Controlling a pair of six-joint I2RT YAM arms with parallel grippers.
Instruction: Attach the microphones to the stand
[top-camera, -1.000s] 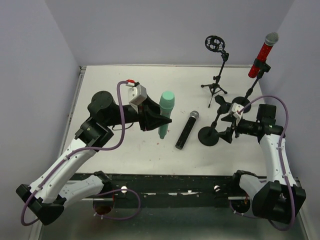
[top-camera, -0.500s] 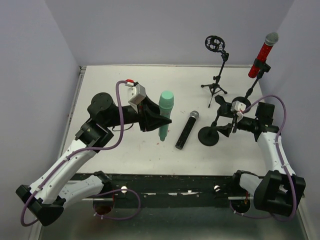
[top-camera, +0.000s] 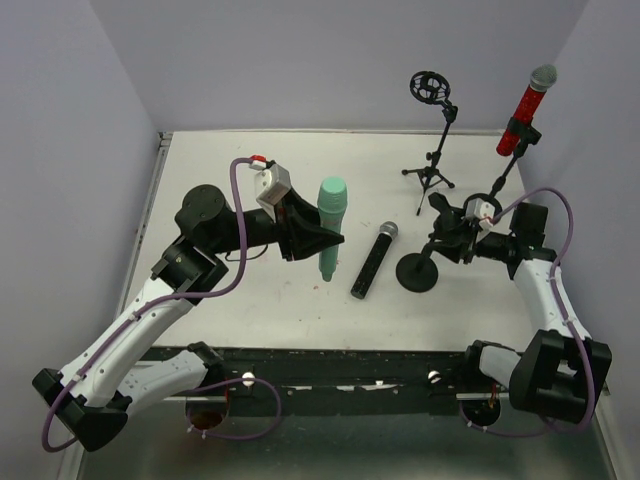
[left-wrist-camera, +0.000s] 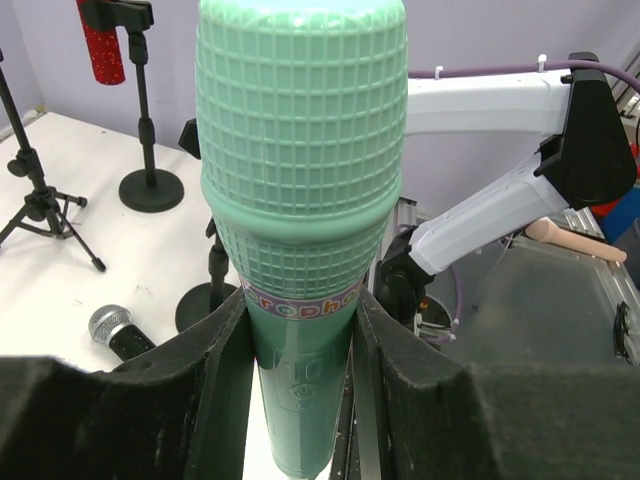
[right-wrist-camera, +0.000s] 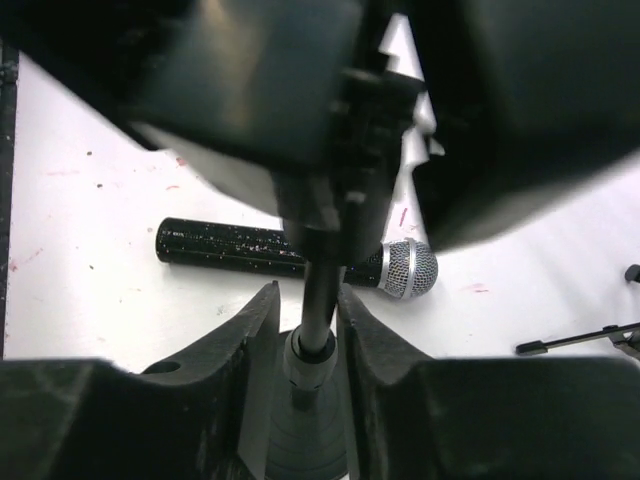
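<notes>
**Green mic gripped, stand pinned: now line up the clip**

The mint-green microphone (left-wrist-camera: 300, 200) stands upright between my left fingers (left-wrist-camera: 200, 400). They squeeze its handle just below the head, and the tail hangs free beneath them. That tail is well clear of the table (top-camera: 250, 300).

My right gripper (right-wrist-camera: 305, 320) is closed on the thin pole of the round-base stand (top-camera: 417, 272), one pad pressing each side well above the base. The stand's clip (top-camera: 440, 204) sits right above those fingers. It is too blurred from my wrist to show how wide its mouth is.

To do this well, I judge the right grip must stay firm so the stand cannot tip. My left gripper (top-camera: 318, 240) should bring the free tail to the clip along the clip's own axis, then push steadily without twisting.

The black microphone (top-camera: 372, 262) lies flat between my two grippers, just past my right fingertips, so I should carry the green one over it. Farther beyond my right fingers, the red microphone (top-camera: 525, 110) already sits in its clip. A tripod stand (top-camera: 432, 170) stands with its round cradle empty.
</notes>
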